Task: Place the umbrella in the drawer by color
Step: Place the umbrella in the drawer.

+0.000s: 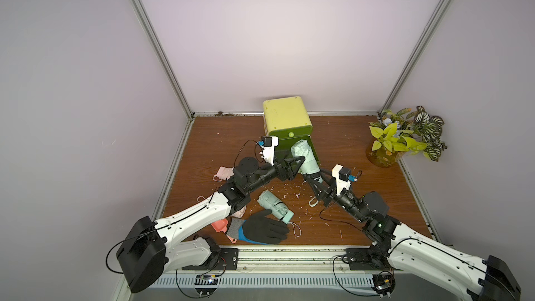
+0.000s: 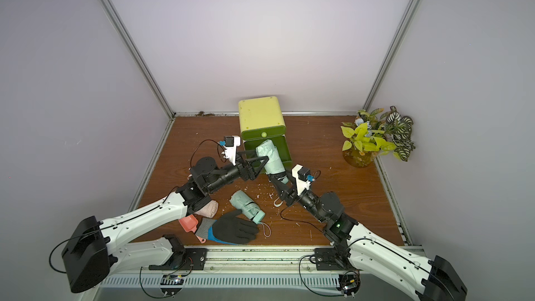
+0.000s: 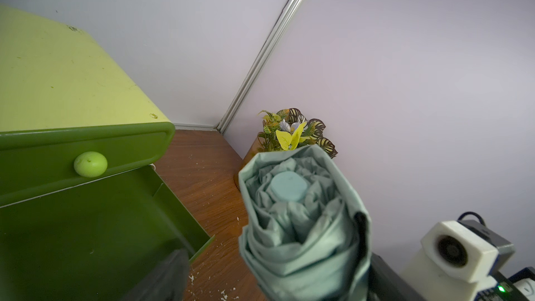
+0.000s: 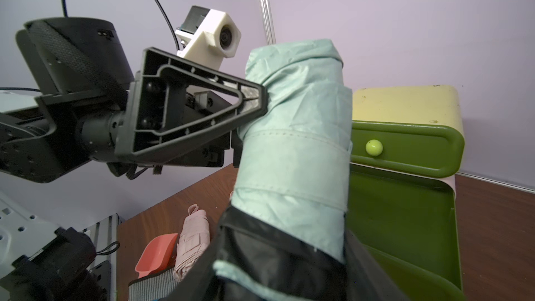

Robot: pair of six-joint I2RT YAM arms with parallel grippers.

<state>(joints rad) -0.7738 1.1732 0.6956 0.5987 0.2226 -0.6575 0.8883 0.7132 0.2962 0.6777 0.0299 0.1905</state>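
Right claw [image 1: 314, 180]: I have it clamped on the handle end of the mint umbrella [image 1: 304, 154]. The umbrella is tilted, canopy end up, in the air over the pulled-out lower drawer [image 3: 86, 227] of the green cabinet [image 1: 286, 114].

Left claw [image 2: 260, 166]: my jaws are wide apart, at the umbrella's upper half from the side. One finger [image 4: 252, 99] has its tip against the fabric. The other finger [image 3: 170, 273] is blurred in my left wrist view, with a gap beside the umbrella, so probably no contact.

A second mint umbrella [image 1: 275, 207] lies on the table [image 1: 362, 198], touching a black glove [image 1: 265, 228].
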